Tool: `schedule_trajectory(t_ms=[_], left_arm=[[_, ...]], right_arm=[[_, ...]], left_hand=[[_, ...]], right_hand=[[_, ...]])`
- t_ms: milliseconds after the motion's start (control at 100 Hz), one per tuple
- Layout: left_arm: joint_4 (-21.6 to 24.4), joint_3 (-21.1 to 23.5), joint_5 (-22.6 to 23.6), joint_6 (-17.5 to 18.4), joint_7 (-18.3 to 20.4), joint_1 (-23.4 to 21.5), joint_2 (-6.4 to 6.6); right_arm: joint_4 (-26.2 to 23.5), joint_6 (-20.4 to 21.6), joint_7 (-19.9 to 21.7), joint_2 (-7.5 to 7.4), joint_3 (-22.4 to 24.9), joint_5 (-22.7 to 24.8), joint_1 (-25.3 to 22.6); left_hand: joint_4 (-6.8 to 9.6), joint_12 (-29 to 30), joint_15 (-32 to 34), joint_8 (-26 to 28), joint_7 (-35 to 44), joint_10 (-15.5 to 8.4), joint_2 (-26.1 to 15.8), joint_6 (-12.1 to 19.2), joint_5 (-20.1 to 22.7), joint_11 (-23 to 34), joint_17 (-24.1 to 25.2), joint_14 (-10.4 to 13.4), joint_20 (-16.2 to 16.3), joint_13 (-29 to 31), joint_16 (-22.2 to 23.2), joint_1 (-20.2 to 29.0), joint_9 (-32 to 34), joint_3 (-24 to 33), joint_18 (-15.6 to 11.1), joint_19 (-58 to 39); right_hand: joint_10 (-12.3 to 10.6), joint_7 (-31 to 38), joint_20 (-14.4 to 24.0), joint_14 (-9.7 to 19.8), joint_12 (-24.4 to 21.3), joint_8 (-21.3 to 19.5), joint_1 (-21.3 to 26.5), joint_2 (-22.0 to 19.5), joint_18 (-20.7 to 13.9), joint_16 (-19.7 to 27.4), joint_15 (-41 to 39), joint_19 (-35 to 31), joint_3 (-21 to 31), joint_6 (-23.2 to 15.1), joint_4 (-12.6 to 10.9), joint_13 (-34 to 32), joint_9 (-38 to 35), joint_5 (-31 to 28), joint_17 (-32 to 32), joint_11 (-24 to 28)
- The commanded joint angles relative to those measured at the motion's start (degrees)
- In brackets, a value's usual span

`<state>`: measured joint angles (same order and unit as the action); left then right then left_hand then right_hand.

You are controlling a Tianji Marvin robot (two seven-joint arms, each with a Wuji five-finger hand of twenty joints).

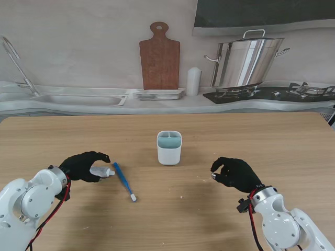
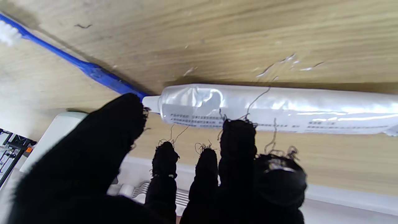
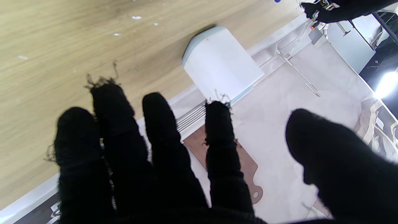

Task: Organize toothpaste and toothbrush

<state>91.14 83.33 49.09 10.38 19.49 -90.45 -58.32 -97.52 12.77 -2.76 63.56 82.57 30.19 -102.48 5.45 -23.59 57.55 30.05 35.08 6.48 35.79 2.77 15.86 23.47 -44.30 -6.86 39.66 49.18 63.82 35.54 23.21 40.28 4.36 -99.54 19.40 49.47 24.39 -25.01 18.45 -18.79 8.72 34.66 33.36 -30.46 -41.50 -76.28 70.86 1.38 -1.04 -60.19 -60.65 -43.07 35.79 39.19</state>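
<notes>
Two black-gloved hands hovered low over the wooden table (image 1: 220, 130). The left hand (image 1: 82, 166) curled loosely over the white toothpaste tube (image 1: 102, 171), fingertips (image 2: 238, 133) just at it, though whether it gripped was unclear. Just beyond its fingers lay the blue toothbrush (image 1: 124, 182). The right hand (image 1: 236, 174) held nothing, fingers apart, the white divided holder (image 1: 169, 147) farther off.

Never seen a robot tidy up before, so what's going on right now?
Left hand over toothpaste, not gripping. Right hand partly closed, empty, idle. Toothbrush flat on table beside tube. Holder unobstructed.
</notes>
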Motion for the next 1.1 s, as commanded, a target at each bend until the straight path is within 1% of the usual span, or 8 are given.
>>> schedule_trajectory(t_ms=[0,130,240,380,430,610,940,1090], left_arm=[[0.1,0.0,0.0,0.2,1.6,0.3,0.27],[-0.9,-0.7,0.7,0.0,2.0,1.0,0.40],[-1.6,-1.4,2.1,0.2,1.9,1.6,0.51],[-2.7,-2.5,3.2,0.0,1.5,2.6,0.56],[-2.9,-2.9,3.7,-0.6,1.3,2.9,0.54],[-4.4,-4.5,5.3,-0.8,2.2,4.8,0.82],[-7.9,-7.4,6.7,-0.7,2.8,7.5,1.18],[-9.8,-8.8,7.1,-0.4,3.2,8.8,1.40]], right_arm=[[-0.4,-0.2,1.0,0.09,0.0,0.0,-0.7],[-0.4,0.1,1.4,0.04,0.2,-0.4,-0.8],[-0.4,0.3,1.6,0.00,0.3,-0.4,-0.8],[-0.4,0.3,1.8,-0.03,0.4,-0.5,-0.8],[-0.4,0.3,1.8,-0.04,0.4,-0.5,-0.9],[-0.4,0.2,1.9,-0.04,0.5,-0.6,-1.0],[-0.4,0.2,2.1,-0.07,0.8,-0.6,-1.3],[-0.4,0.2,2.2,-0.11,0.8,-0.6,-1.4]], left_hand=[[-1.87,-2.5,2.0,1.4,1.4,-1.5,2.2,1.7,-2.8,1.6,-2.0,-0.2,-0.8,0.7,0.9,1.3,-2.7,0.0,-6.7,-4.9],[-1.99,-4.0,3.7,3.1,3.0,-2.1,2.6,2.9,-3.4,2.9,-3.2,1.0,-1.6,0.9,1.6,2.5,-2.7,0.4,-8.0,-6.3],[-2.09,-4.8,4.4,4.3,4.0,-1.8,2.7,3.2,-3.8,3.7,-4.2,1.8,-1.9,1.4,2.1,2.9,-2.5,0.4,-9.0,-7.1],[-2.14,-5.9,5.1,5.5,4.8,-1.2,3.3,2.7,-5.2,4.7,-5.2,2.9,-2.1,1.7,2.8,4.0,-3.1,0.3,-10.4,-8.0],[-2.23,-6.2,5.4,5.9,5.0,-1.6,3.7,2.4,-5.9,4.7,-5.7,3.2,-2.1,1.7,3.2,4.6,-4.3,0.2,-11.0,-8.4],[-2.18,-7.9,7.7,7.8,6.9,-1.8,3.5,2.5,-5.9,6.7,-8.9,4.5,-2.7,4.3,3.4,5.1,-3.0,0.2,-12.9,-9.9],[-1.41,-11.8,13.3,13.4,14.5,-1.1,3.5,3.6,-0.7,11.9,-14.5,7.3,-4.5,10.8,1.5,6.2,4.0,1.8,-14.4,-13.5],[-1.04,-14.9,16.4,17.2,19.4,-1.1,3.5,3.7,2.6,16.2,-17.8,8.8,-5.9,14.8,-0.5,7.1,9.4,3.6,-15.0,-15.1]], right_hand=[[0.8,0.3,0.8,-0.6,0.5,0.2,-0.1,-0.1,5.3,-0.7,-0.4,-0.9,-0.2,-0.4,-0.3,-0.8,-0.2,-0.9,0.1,0.7],[0.7,0.3,0.9,-0.5,0.5,0.2,-0.6,-0.5,5.4,-0.8,-0.5,-1.0,-1.1,-0.7,0.0,-0.9,-0.2,-0.7,0.1,0.7],[0.6,0.3,0.9,-0.5,0.5,0.2,-0.7,-0.5,5.3,-0.9,-0.6,-1.0,-1.3,-0.7,-0.1,-1.0,-0.2,-0.6,0.2,0.7],[0.5,0.3,1.0,-0.5,0.5,0.2,-0.6,-0.6,5.3,-0.9,-0.7,-1.1,-1.4,-0.7,-0.2,-1.1,-0.2,-0.6,0.3,0.8],[0.6,0.3,1.0,-0.4,0.5,0.2,-0.6,-0.6,5.3,-0.9,-0.7,-1.1,-1.4,-0.7,-0.3,-1.1,-0.2,-0.7,0.3,0.8],[0.6,0.4,1.0,-0.4,0.5,0.2,-0.6,-0.6,5.3,-1.0,-0.8,-1.1,-1.4,-0.6,-0.4,-1.2,-0.4,-0.8,0.4,0.9],[0.6,0.4,1.0,-0.5,0.5,0.2,-0.5,-0.7,5.3,-1.1,-0.9,-1.2,-1.4,-0.5,-0.5,-1.3,-0.5,-1.0,0.5,1.0],[0.6,0.3,1.1,-0.4,0.5,0.2,-0.6,-0.8,5.3,-1.1,-1.0,-1.2,-1.5,-0.6,-0.5,-1.4,-0.5,-1.0,0.5,1.0]])
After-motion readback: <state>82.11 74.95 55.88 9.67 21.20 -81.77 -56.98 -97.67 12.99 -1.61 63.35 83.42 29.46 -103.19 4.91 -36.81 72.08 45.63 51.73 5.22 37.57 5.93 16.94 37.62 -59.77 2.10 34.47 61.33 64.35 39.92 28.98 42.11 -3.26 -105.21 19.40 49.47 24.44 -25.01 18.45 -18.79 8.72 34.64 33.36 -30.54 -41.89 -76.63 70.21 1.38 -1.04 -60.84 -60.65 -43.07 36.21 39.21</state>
